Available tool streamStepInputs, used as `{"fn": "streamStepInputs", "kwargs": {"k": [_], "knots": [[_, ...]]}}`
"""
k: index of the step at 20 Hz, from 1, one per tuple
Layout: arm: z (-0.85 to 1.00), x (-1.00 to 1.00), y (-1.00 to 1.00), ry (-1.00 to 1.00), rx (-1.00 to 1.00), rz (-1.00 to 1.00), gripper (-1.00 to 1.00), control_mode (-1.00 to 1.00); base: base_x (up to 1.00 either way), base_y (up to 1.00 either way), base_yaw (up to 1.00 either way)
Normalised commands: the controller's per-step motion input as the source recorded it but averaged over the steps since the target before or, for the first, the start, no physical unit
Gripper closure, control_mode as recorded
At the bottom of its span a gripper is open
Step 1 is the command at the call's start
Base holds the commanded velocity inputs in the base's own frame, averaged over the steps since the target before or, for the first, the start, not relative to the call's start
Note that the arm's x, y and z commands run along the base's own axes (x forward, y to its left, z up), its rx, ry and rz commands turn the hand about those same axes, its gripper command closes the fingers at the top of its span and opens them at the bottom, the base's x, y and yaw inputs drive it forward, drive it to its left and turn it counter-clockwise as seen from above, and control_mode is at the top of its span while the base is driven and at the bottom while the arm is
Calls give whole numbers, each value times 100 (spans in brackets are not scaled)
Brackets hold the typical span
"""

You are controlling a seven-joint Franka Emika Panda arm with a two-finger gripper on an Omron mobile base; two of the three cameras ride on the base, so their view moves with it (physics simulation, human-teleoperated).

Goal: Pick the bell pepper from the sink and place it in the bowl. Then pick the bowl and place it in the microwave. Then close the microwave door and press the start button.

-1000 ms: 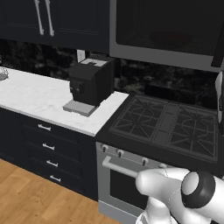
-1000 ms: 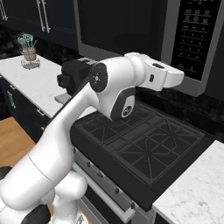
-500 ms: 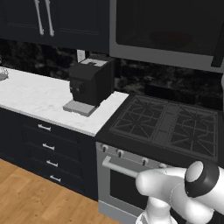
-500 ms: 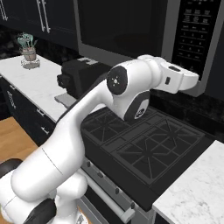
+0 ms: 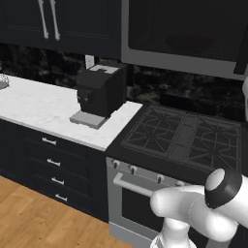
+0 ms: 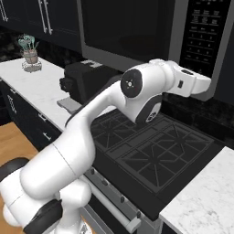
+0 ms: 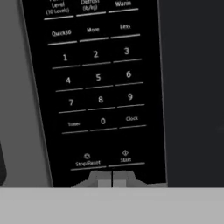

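The arm is reaching further right toward the microwave keypad, gripper fingertips pressed together below the start button, door closed.

counter — white marble, smooth | floor — wood | microwave door — glossy dark glass

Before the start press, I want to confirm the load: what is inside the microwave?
The microwave door is shut and its glass is dark, so the inside cannot be seen. The hand faces the keypad, just below the Start key.
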Motion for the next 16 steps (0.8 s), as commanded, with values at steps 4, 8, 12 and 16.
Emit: {"fn": "streamStepInputs", "kwargs": {"k": [4, 8, 12, 16], "knots": [[-17, 7, -22, 0, 0, 2, 100, -100, 0, 0, 0], [-6, 14, -22, 0, 1, 3, 100, -100, 0, 0, 0], [-1, 13, -18, 0, 0, 2, 100, -100, 0, 0, 0], [-1, 16, -29, 0, 0, 3, 100, -100, 0, 0, 0]]}}
